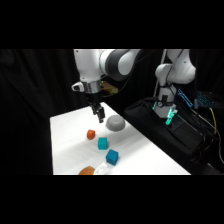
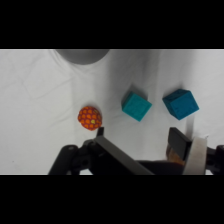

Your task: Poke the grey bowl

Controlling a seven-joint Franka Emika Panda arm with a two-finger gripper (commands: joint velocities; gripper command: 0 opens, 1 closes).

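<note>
Grey bowl (image 1: 115, 123): plain matte grey, smooth rounded dome, no markings, clearly wider than either cube. Sits on the white table (image 1: 65, 145) near its far edge, toward the right side. In the wrist view only its lower arc shows (image 2: 82, 55), cut off by the picture's top.

Gripper (image 1: 98, 115) hangs from above just left of the bowl, tips near its rim; contact can't be told from the side view. Wrist view: fingers spread wide apart (image 2: 136, 145), nothing between them, only bare table.

Other items:
- Orange-red ball (image 2: 90, 118), small, round, bumpy with a yellowish dotted pattern, just ahead of one dark finger (image 2: 100, 133) in the wrist view.
- Two teal cubes, sharp-edged, flat-faced, matte: one (image 1: 102, 143) mid-table, the other (image 1: 112, 157) nearer the front edge. Both apart from each other and from the bowl.
- Orange lump (image 1: 87, 171) at the table's front edge, partly cut off.

Table surface is flat, white, faintly creased.
</note>
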